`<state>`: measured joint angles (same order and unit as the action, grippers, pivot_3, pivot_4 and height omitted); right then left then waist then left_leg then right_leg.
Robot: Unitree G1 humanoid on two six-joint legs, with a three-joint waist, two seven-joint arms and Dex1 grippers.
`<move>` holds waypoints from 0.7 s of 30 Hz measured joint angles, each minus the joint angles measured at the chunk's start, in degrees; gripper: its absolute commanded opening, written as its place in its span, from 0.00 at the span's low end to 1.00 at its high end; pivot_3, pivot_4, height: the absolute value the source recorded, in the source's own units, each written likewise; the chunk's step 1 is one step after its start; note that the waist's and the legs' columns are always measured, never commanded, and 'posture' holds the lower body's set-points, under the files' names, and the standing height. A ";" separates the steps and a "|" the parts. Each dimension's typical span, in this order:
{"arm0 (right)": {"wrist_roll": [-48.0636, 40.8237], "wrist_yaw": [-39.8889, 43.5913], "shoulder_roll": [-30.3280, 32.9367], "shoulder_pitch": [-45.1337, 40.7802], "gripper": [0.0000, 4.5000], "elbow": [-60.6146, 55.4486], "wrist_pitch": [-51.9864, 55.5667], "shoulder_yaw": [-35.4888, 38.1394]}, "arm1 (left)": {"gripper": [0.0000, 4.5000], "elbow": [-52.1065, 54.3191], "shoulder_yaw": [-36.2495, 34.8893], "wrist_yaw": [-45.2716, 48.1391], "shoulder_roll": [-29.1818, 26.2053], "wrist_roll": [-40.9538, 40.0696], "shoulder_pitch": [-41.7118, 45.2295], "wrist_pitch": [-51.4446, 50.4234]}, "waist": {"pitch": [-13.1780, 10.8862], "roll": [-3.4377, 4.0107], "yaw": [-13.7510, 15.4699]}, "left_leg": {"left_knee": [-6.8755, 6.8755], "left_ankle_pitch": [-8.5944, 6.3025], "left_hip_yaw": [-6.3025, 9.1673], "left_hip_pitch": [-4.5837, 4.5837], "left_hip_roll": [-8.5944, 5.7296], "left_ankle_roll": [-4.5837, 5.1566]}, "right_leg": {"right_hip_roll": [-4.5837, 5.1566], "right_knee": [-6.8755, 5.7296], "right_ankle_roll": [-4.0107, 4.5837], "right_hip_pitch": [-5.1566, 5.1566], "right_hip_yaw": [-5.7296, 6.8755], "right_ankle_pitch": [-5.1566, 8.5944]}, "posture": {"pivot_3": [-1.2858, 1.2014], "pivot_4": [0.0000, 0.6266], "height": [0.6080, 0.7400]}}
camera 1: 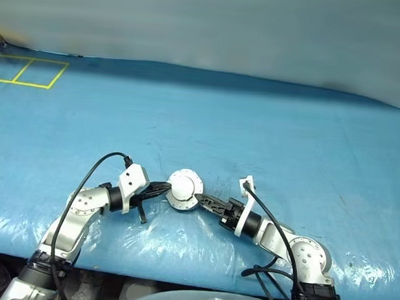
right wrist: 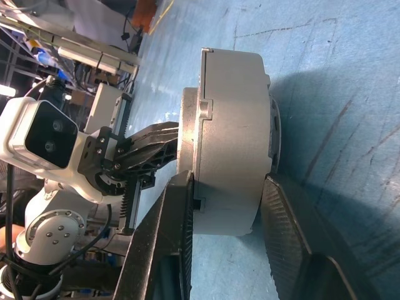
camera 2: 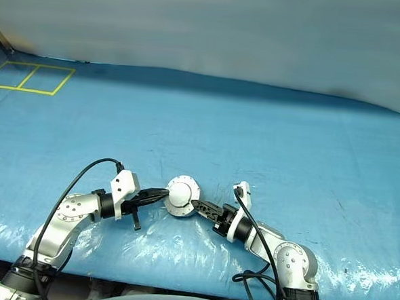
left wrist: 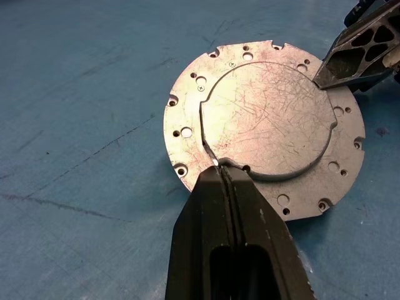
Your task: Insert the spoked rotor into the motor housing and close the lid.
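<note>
The worktop [camera 1: 268, 140], covered in blue sheeting, carries one assembly near its front edge: the motor housing [camera 2: 181, 195] with the lid [left wrist: 265, 125] down on top of it. The spoked rotor cannot be made out, so whether it sits inside cannot be confirmed.

The housing lies directly between the two arms, on the line that joins them. The left claw [camera 2: 158, 196] meets it from the robot's left, the right claw [camera 2: 200, 206] from the robot's right. Both are at the housing, neither clearly nearer. The housing is round and flat, its short axis upright, so in my judgement the coming move depends on the right claw spanning the side wall squarely.

The head views show only a pale puck with black fingers at either side. The left wrist view adds that the left claw [left wrist: 224, 181] is closed, its tips at the stepped edge of the lid's raised centre panel; whether they pinch that edge cannot be told. The right wrist view adds that the right claw [right wrist: 228, 200] has one finger against the flange side and the other against the far face, so closed on the housing and now clamped
</note>
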<state>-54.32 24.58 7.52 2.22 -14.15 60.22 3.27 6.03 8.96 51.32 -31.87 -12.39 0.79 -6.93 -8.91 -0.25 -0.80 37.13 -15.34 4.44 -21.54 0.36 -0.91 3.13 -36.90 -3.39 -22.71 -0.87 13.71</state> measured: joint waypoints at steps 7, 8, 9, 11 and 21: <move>1.41 -0.96 -0.78 -0.78 0.27 0.01 -1.04 -0.90 | 0.00 -0.90 -3.03 1.28 1.23 -4.60 -1.10 -2.02 | -0.01 0.01 -0.53 | 0.01 0.01 0.00 0.00 0.04 0.01 | -0.03 -0.03 -0.01 -0.02 0.00 -0.01 | 0.52 0.24 1.00; 1.90 -1.29 -1.22 -1.29 0.27 0.16 -1.17 -1.06 | 0.00 -0.90 -3.63 1.27 1.30 -5.39 -1.34 -2.75 | -0.01 0.02 -0.67 | 0.00 0.01 0.00 0.00 0.05 0.01 | -0.04 -0.04 -0.03 -0.03 0.00 -0.02 | 0.52 0.24 1.00; 2.13 -1.60 -1.57 -1.56 0.27 0.34 -1.41 -1.12 | 0.00 -0.90 -3.91 1.23 1.30 -5.63 -1.40 -3.02 | -0.01 0.02 -0.75 | 0.00 0.01 0.00 0.00 0.06 0.00 | -0.06 -0.04 -0.04 -0.03 0.00 -0.03 | 0.52 0.24 1.00; 2.49 -2.94 -2.96 -2.37 0.27 1.37 -2.42 -0.94 | 0.00 -0.91 -4.31 1.06 1.26 -5.54 -1.40 -3.54 | -0.01 0.02 -0.94 | -0.01 0.00 0.00 0.01 0.10 0.00 | -0.10 -0.05 -0.05 -0.04 0.00 -0.05 | 0.52 0.24 1.00; 4.88 -7.04 -7.46 -3.21 0.27 2.98 -7.88 -1.21 | 0.00 -0.85 -3.89 1.18 1.05 -4.47 -1.39 -3.77 | 0.11 0.18 -1.25 | 0.00 0.01 -0.02 0.06 0.11 0.00 | -0.11 -0.07 0.03 -0.02 -0.03 -0.05 | 0.52 0.24 1.00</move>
<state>-49.44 17.54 0.07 -0.99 -11.17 52.35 2.06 5.19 5.08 52.50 -30.82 -16.86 -0.60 -10.70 -8.81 -0.07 -2.06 37.12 -15.32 4.43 -21.48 0.47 -0.90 3.02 -36.97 -3.36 -22.73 -0.90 13.66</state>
